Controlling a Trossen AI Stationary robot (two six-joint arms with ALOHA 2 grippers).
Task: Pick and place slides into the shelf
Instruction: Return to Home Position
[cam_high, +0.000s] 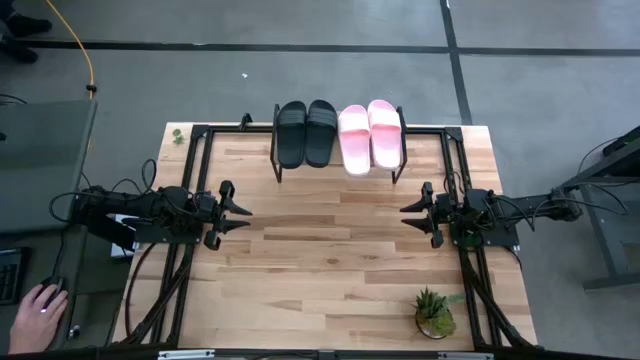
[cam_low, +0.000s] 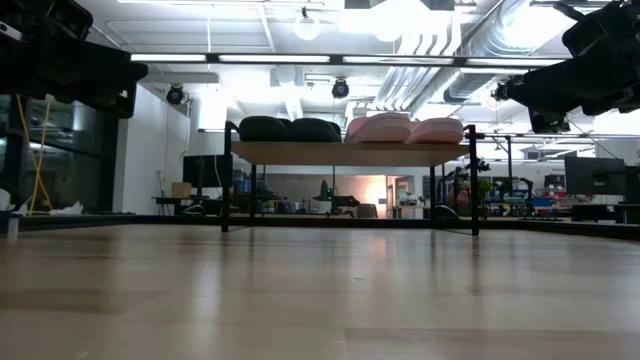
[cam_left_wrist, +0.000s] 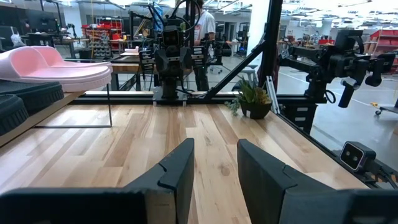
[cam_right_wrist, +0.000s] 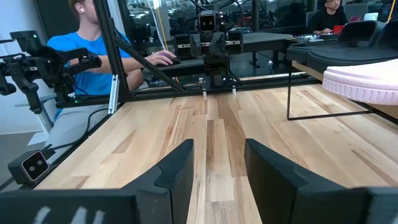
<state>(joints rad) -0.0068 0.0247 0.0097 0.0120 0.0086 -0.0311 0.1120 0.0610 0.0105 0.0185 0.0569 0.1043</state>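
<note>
Two black slides (cam_high: 306, 132) and two light pink slides (cam_high: 369, 134) lie side by side, soles down, on the top board of the shelf (cam_high: 340, 170) at the table's far middle. In the low view the black slides (cam_low: 288, 129) and pink slides (cam_low: 405, 129) sit on the shelf's board (cam_low: 350, 153). My left gripper (cam_high: 240, 217) is open, held above the table's left part. My right gripper (cam_high: 410, 215) is open above the right part. Both point at each other and hold nothing. The left wrist view shows a pink slide (cam_left_wrist: 56, 67); the right wrist view shows another (cam_right_wrist: 364, 82).
A small potted plant (cam_high: 435, 313) stands near the table's near right corner. Black frame rails (cam_high: 200, 150) run along the table's sides. A person's hand (cam_high: 38, 310) rests on a mouse left of the table. Bare wood (cam_high: 325, 250) lies between the grippers.
</note>
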